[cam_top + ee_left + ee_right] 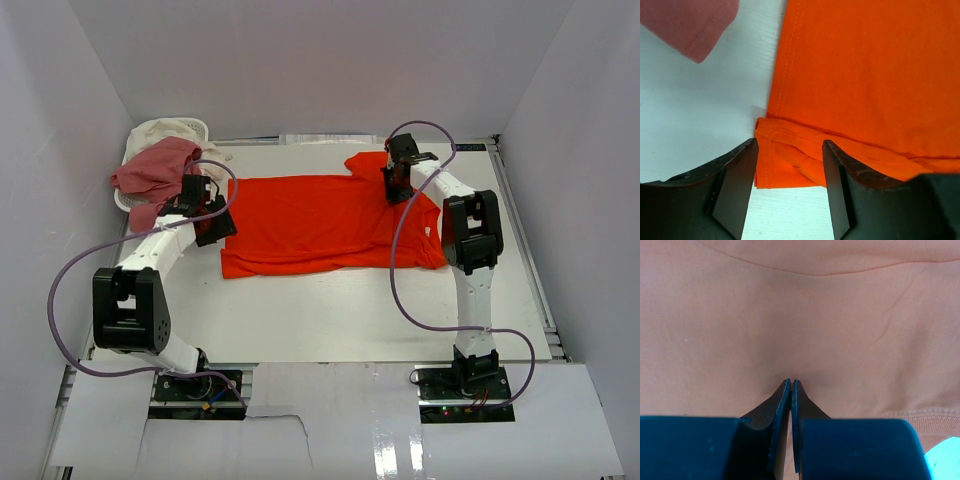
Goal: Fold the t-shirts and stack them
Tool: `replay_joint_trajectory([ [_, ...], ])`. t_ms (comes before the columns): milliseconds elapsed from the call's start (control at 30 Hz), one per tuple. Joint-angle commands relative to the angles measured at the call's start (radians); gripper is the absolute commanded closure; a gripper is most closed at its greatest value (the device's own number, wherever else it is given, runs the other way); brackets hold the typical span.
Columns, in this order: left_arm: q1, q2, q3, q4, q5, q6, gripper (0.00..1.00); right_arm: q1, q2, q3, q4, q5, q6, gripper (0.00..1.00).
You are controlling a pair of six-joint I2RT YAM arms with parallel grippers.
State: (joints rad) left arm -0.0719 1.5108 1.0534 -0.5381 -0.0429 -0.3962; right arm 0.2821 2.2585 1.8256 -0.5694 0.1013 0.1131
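The orange-red t-shirt (320, 225) lies spread flat across the middle of the table. My left gripper (220, 224) is at its left edge, open, with the doubled-over hem corner (790, 165) between its fingers (737, 185). My right gripper (396, 192) is at the shirt's far right part near the collar. Its jaws (791, 382) are shut, and their tips pinch a small pucker of the orange fabric (800, 305). A dusty pink t-shirt (155, 170) and a cream-white one (170, 130) lie bunched in the basket at the far left; a pink edge (690, 22) shows in the left wrist view.
The small white basket (205, 128) stands at the far left corner, close behind my left gripper. White walls enclose the table on the left, back and right. Purple cables loop beside both arms. Bare table (330, 320) lies in front of the shirt.
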Motion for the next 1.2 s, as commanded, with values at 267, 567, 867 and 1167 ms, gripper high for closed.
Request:
replay_joint_trajectory([
  [267,0.001,0.083,-0.007,-0.04,0.041,-0.006,0.2,0.003,-0.093,0.05,-0.001,0.005,0.0,0.92],
  [567,0.001,0.137,0.003,-0.042,0.035,-0.015,0.43,0.003,-0.1,0.044,-0.003,0.005,-0.001,0.92],
  [867,0.001,0.149,-0.006,-0.052,0.011,-0.026,0.45,0.003,-0.103,0.041,0.0,0.002,-0.006,0.92],
  [1167,0.02,0.155,0.007,-0.054,-0.02,-0.053,0.44,0.003,-0.112,0.024,0.009,-0.003,-0.009,0.92],
])
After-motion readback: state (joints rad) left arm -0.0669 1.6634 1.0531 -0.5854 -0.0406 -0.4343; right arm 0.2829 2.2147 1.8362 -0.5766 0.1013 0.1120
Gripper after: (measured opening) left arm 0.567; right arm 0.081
